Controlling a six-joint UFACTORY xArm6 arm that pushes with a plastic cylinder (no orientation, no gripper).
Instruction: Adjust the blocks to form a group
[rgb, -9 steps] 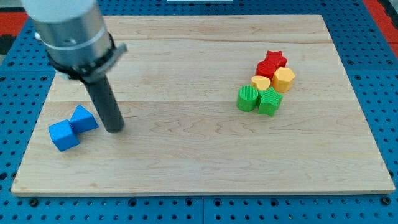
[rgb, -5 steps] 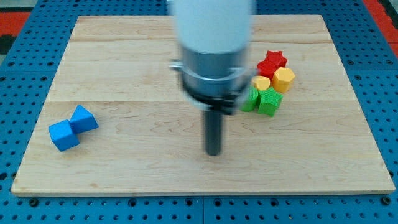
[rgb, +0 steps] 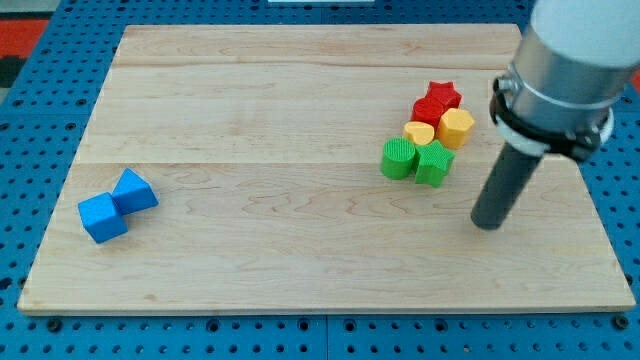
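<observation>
Eight blocks on wooden board (rgb: 300, 90), camera view only.

- Cluster, upper right of frame, six pcs packed touching: red star (rgb: 441, 95) at top, second red block (rgb: 428, 110) (shape unclear) below-left of it, yellow hexagon (rgb: 456, 126), yellow heart-ish block (rgb: 419, 133), green cylinder (rgb: 398, 158), green block (rgb: 434, 162) w/ ribbed top, shape unclear.
- Strays, lower left of frame: blue cube (rgb: 102, 217) and blue block (rgb: 134, 191), touching each other, well apart from cluster.
- My tip (rgb: 486, 224) sat lower right of frame, below-right of green block, near cluster but touching nothing. Bare rod, no jaws, so nothing held or clamped.

Status (judged): approx. three quarters grouped. Left to do: bring both blue pcs across board to cluster. Tip was on wrong side for that push.
</observation>
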